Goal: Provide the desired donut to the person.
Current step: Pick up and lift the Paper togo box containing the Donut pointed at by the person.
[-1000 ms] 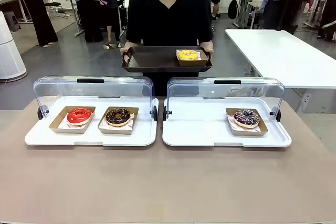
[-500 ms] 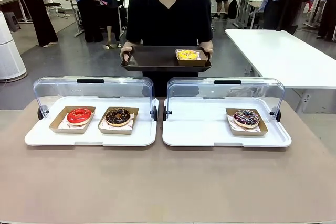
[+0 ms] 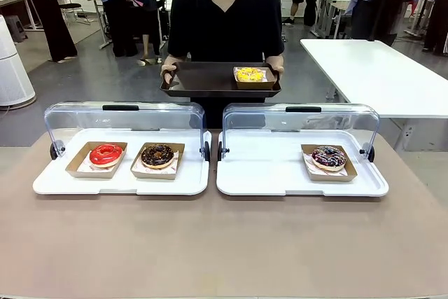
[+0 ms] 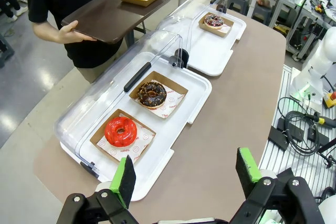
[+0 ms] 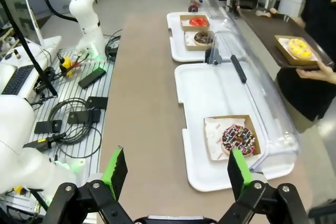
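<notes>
- Brown tabletop (image 3: 224, 243) fills the near view. At its far edge the person in a black top (image 3: 225, 19) holds a dark brown serving tray (image 3: 203, 78) carrying a yellow-topped donut in a cardboard boat (image 3: 250, 73).
- Toward the far left corner, a white display tray (image 3: 119, 183) holds a red glazed donut (image 3: 106, 153) and, beside it, a chocolate nut-topped donut (image 3: 157, 155). Toward the far right, a second white display tray (image 3: 266, 173) holds a chocolate sprinkled donut (image 3: 328, 157).
- Both clear hinged covers (image 3: 122, 120) stand raised behind the donuts.
- The left gripper (image 4: 186, 174) and right gripper (image 5: 176, 170) both hover with jaws wide and hold nothing.
- Risk: nothing shows which donut is wanted, so a reach could take the wrong boat.
- Risk: the red and nut-topped boats sit just beside each other, so wide jaws could nudge the neighbour.
- Risk: a high or deep approach may strike a raised cover.
- Risk: the serving tray is hand-held, so a hard set-down could tip it or shove the yellow donut.
</notes>
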`<state>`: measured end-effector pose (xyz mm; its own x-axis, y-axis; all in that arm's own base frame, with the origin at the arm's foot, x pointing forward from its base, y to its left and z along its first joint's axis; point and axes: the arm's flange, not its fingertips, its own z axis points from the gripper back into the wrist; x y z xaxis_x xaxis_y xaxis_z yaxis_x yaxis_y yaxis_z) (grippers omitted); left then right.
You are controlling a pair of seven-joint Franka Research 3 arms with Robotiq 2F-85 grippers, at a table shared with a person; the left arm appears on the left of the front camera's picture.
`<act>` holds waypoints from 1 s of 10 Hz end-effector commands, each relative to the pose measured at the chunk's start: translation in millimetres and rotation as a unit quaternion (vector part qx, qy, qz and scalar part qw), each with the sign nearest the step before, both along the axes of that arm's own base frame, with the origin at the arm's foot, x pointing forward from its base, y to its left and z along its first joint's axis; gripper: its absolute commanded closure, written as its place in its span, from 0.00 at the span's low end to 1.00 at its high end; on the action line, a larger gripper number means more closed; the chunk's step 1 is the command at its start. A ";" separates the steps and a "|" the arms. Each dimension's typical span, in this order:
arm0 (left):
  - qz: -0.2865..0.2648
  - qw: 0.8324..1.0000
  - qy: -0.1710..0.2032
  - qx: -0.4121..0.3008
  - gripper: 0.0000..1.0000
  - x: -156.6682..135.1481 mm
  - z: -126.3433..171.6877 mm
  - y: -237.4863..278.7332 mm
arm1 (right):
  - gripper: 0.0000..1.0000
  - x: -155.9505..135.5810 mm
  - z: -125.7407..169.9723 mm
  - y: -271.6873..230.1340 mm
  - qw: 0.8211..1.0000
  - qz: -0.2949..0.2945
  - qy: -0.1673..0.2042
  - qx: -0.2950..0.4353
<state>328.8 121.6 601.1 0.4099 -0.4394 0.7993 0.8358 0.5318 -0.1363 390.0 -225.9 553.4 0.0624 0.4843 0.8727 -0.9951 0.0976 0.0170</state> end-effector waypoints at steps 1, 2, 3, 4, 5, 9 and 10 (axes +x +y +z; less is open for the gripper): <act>-0.002 1.000 0.000 -0.004 0.00 -0.6 1.1 -0.8 | 0.00 -0.8 -0.8 -0.1 1.000 0.000 -0.001 0.002; -0.002 1.000 0.000 -0.004 0.00 -0.6 1.1 -0.8 | 0.00 -0.8 -0.8 -0.1 1.000 0.000 -0.001 0.002; -0.002 1.000 0.000 -0.004 0.00 -0.6 1.1 -0.8 | 0.00 -0.8 -0.8 -0.1 1.000 0.000 -0.001 0.002; -0.002 1.000 0.000 -0.004 0.00 -0.6 1.1 -0.8 | 0.00 -0.8 -0.8 -0.1 1.000 0.000 -0.001 0.002; -0.002 1.000 0.000 -0.004 0.00 -0.6 1.1 -0.8 | 0.00 -0.8 -0.8 -0.1 1.000 0.000 -0.001 0.002; -0.002 1.000 0.000 -0.004 0.00 -0.6 1.1 -0.8 | 0.00 -0.8 -0.8 -0.1 1.000 0.000 -0.001 0.002; -0.002 1.000 0.000 -0.004 0.00 -0.6 1.1 -0.8 | 0.00 -0.8 -0.8 -0.1 1.000 0.000 -0.001 0.002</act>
